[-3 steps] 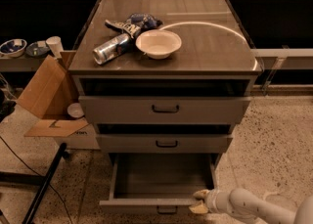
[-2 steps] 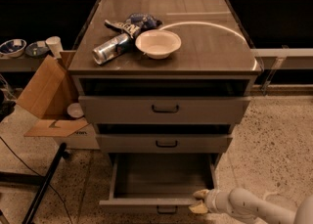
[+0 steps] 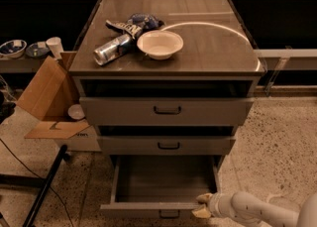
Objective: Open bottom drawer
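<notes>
The bottom drawer [image 3: 148, 206] stood pulled out. The gripper [image 3: 202, 205], fingers apart, sat at its front's right end. Pulling off-centre there could skew and jam it.

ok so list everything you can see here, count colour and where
cabinet: one, grey, centre
bottom drawer: one, grey, lowest of three, pulled out
top drawer: one, grey, under the cabinet's top
middle drawer: one, grey, between them
bowl: one, white, on the cabinet
can: one, silver, lying beside the bowl
snack bag: one, blue and black, behind the can
cardboard box: one, brown, on the floor, picture's left
arm: one, white, bottom right of the picture
gripper: one, cream, at the bottom drawer's front corner
</notes>
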Tool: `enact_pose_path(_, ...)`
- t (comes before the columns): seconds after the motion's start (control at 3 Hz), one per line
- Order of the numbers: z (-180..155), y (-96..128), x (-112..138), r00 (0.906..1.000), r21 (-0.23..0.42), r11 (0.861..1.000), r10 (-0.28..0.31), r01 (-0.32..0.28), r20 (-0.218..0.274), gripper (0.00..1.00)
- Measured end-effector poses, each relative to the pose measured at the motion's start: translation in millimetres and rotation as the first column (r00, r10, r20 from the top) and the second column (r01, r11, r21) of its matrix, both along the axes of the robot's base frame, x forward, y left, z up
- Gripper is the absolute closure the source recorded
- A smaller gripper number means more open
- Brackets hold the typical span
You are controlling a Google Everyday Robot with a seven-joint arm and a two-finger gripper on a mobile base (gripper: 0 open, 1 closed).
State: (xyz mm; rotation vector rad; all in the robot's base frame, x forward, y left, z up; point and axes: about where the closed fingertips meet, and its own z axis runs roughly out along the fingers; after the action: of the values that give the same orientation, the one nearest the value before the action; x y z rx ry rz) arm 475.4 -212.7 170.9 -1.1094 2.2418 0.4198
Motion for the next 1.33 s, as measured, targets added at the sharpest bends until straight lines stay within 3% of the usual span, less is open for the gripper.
enact_pose_path(1.33,-0.2,-1.3,-14.1,0.9995,-0.036,0.999,-0.025,0.024,-0.021,1.00)
